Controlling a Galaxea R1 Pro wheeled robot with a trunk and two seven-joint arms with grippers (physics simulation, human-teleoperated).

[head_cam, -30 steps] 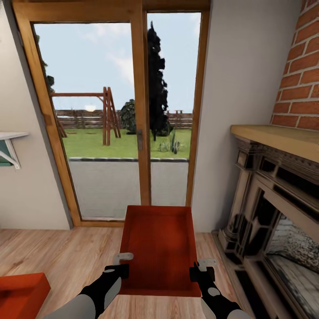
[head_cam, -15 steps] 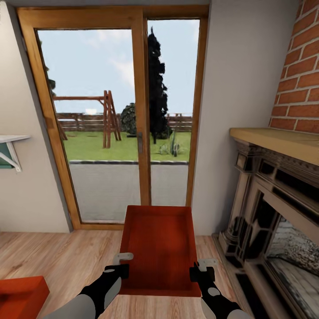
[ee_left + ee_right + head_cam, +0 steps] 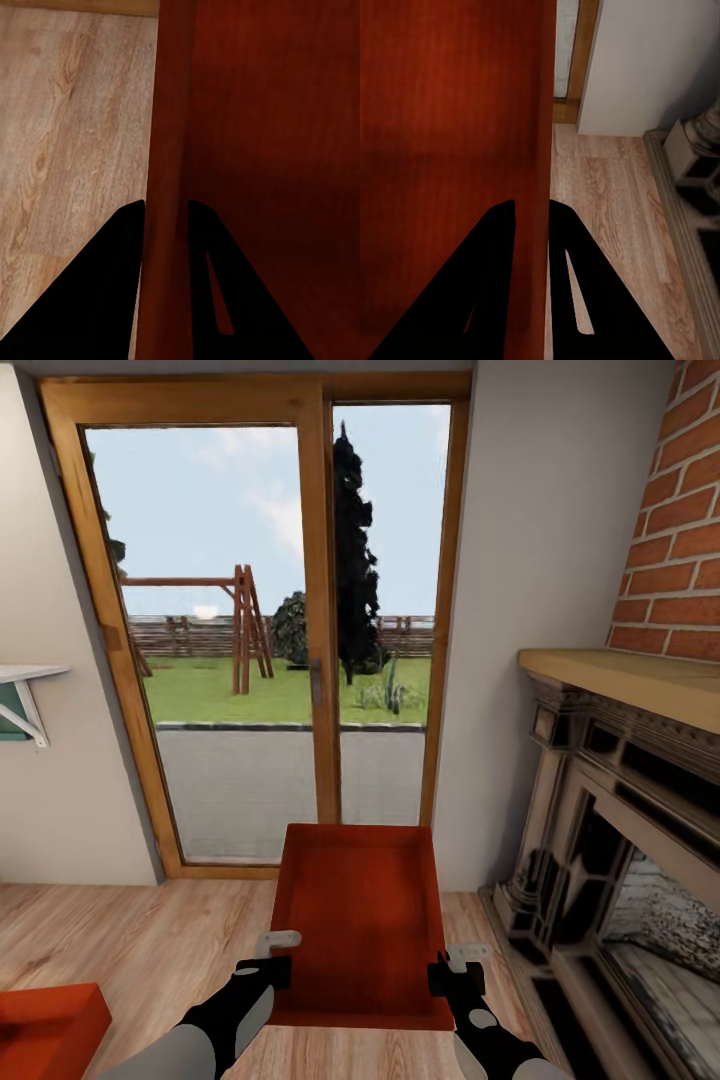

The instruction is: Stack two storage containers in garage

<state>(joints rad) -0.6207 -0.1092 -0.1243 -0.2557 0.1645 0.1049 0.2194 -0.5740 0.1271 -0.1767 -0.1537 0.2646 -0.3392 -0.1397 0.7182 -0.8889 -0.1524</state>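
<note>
Progress was slight: both containers were in the living room, none yet in the garage. One container (image 3: 362,920) was held level above the plank floor (image 3: 130,940) before the glass doors (image 3: 270,630), the left gripper (image 3: 272,954) pinching its left wall and the right gripper (image 3: 460,964) pinching its right wall. The second container (image 3: 45,1025) lay on the planks well to the left. Judging by this, both carries and the stacking remained.
</note>
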